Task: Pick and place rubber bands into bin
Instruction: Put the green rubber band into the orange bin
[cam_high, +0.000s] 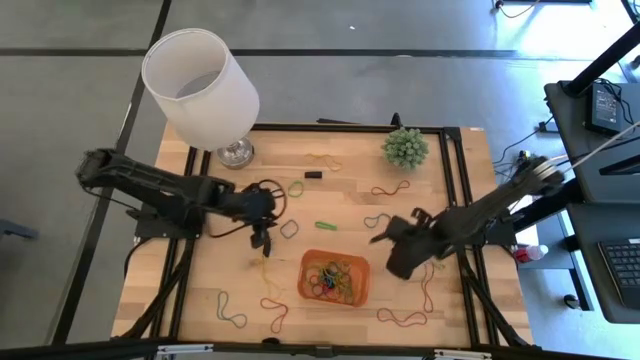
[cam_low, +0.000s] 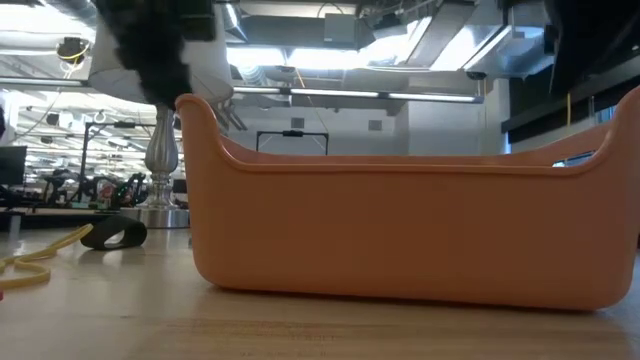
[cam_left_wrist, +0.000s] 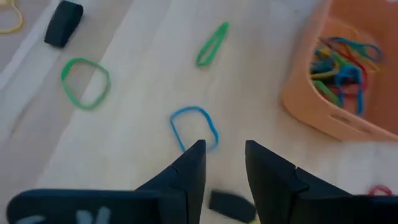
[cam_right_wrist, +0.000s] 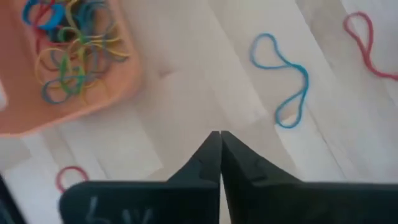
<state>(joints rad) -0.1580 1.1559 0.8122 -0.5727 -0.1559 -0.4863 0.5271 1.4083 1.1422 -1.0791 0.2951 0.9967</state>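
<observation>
Overhead view: even, bright lighting; the wooden surface (cam_high: 330, 200) shows soft, short shadows beneath both arms. The lampshade (cam_high: 200, 85) is near overexposed. Daylight glare washes the floor at the upper right corner.

Low view: ceiling strip lights (cam_low: 340, 92) are the visible light source. The bin (cam_low: 410, 225) fills the middle and right of the frame and is soft-focused; the dark arm (cam_low: 155, 45) at upper left is heavily blurred.

Both wrist views: pale, washed-out surface, slight overall blur, rubber bands (cam_right_wrist: 74, 46) lack sharp edges.
</observation>
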